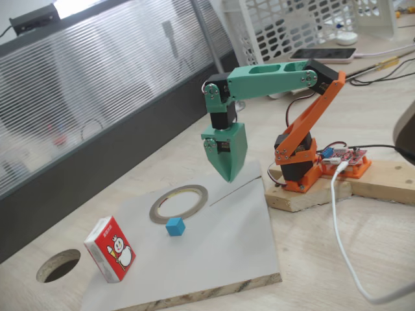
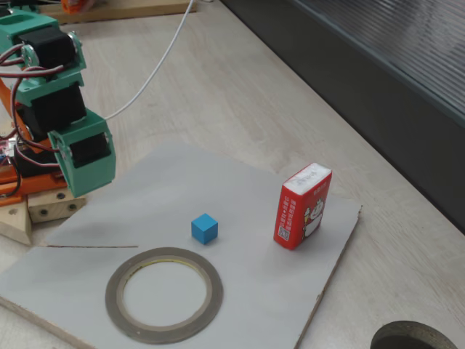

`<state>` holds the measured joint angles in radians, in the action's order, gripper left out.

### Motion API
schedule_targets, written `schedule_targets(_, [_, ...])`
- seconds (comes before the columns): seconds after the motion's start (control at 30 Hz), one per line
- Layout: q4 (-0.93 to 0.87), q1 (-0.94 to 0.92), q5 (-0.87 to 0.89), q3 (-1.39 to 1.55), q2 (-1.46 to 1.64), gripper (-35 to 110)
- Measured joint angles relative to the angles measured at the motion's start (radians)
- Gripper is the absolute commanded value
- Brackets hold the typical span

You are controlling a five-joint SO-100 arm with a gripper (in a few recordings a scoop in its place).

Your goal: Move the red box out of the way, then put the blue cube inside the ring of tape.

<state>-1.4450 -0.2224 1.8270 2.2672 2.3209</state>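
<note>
Gripper (image 1: 228, 170) hangs with its fingers together, holding nothing, above the board's (image 1: 220, 259) far edge, apart from everything. One ring of tape (image 1: 179, 203) lies flat near that edge, one blue cube (image 1: 175, 226) just outside it on open board. One red box (image 1: 109, 249) stands upright at the board's left corner in a fixed view, near a round hole (image 1: 58, 265) in the table, cut off in the other (image 2: 414, 338).

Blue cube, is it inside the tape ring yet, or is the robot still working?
Not yet. The blue cube sits on the grey board just outside the ring of tape, whose centre is empty. The red box stands upright off to one side of the cube, so it may already be out of the way. The end effector hangs above the board holding nothing. Picking up the cube and dropping it in the ring is left.
</note>
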Motion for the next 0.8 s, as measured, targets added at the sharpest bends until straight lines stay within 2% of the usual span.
schedule_targets(0.27, [0.003,0.178,0.0,-0.06,-0.044,0])
schedule_targets(0.8, [0.112,0.451,0.0,-0.522,-0.655,0])
